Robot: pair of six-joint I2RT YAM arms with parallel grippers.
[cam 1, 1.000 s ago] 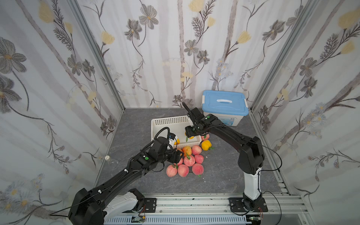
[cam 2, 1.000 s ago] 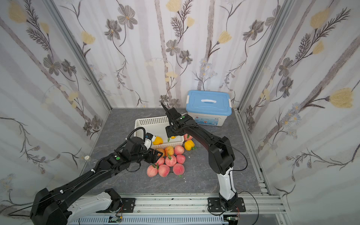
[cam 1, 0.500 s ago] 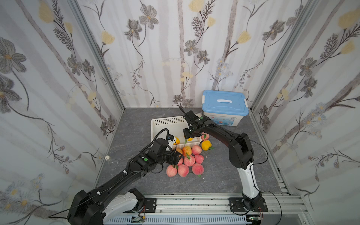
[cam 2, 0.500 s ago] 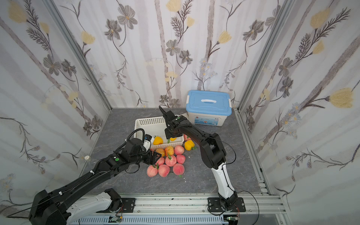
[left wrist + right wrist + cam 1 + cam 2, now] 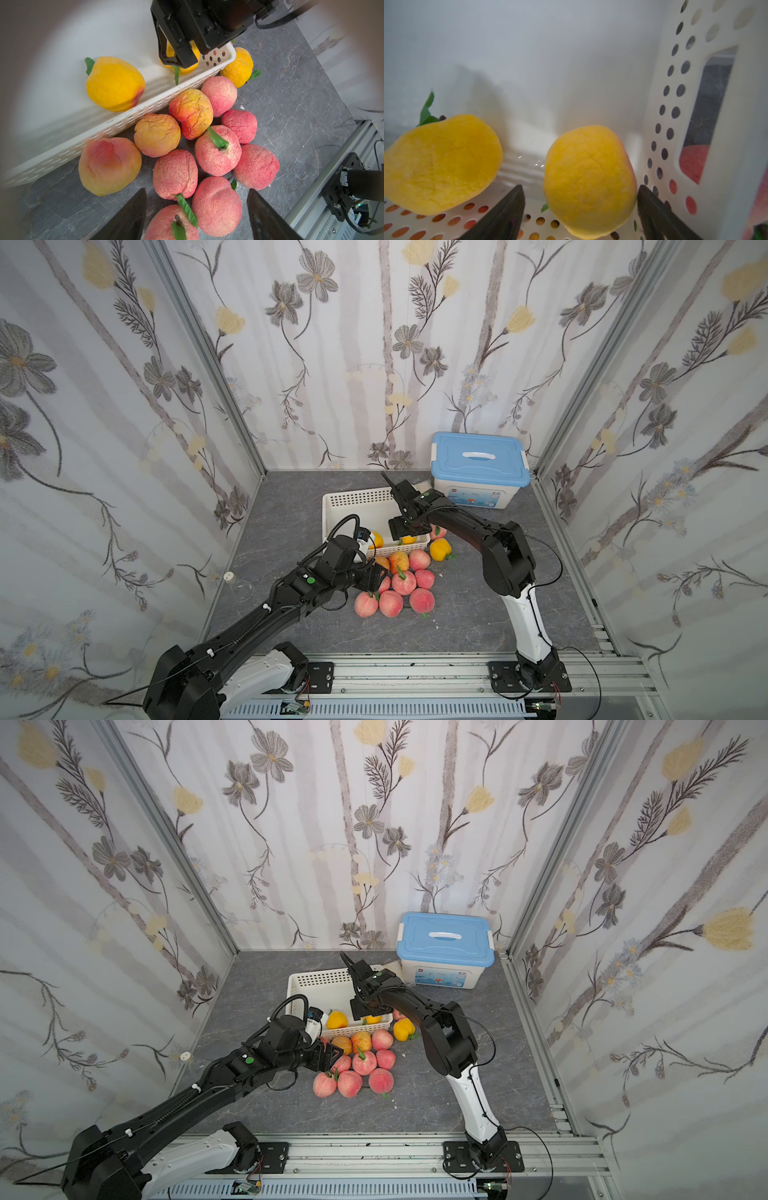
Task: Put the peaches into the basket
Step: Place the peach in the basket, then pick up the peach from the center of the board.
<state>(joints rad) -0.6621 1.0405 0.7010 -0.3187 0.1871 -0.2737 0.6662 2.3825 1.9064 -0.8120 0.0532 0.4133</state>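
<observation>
Right fingers [image 5: 510,209] are spread apart, released, down inside the basket [image 5: 353,499] at its corner nearest the pile. A yellow peach [image 5: 589,180] sits btwn them. There's a clear gap on one side; the other finger is right at its skin, contact can't be told. This peach is close against the basket's perforated short wall. A second yellow peach [image 5: 440,164] lies inside too, along the same near long wall, apart from the first, leaf showing.

Left fingers [image 5: 133,214] are also wide apart, gripping nothing. They hang over the peaches [image 5: 403,583] piled on the worktop [image 5: 457,626] just outside the basket's near long wall. Two pink ones lie btwn the tips; touching or not, can't tell. The pile is approx ten, mostly pink-red, w/ the orange-blushed ones nearest the basket wall and several w/ green leaves. A third yellow peach [image 5: 439,549] sits on the worktop just outside the basket's corner, beside the pile. One more pink peach [image 5: 436,532] lies just outside the basket's short wall, partly hidden by the right arm [image 5: 469,526]. It shows red thru the handle slot in the right wrist view.

Left arm [image 5: 291,597] reaches in low toward the basket's near wall. Beyond the basket's far corner stands a white box w/ blue lid [image 5: 457,464], shut, near the basket.
</observation>
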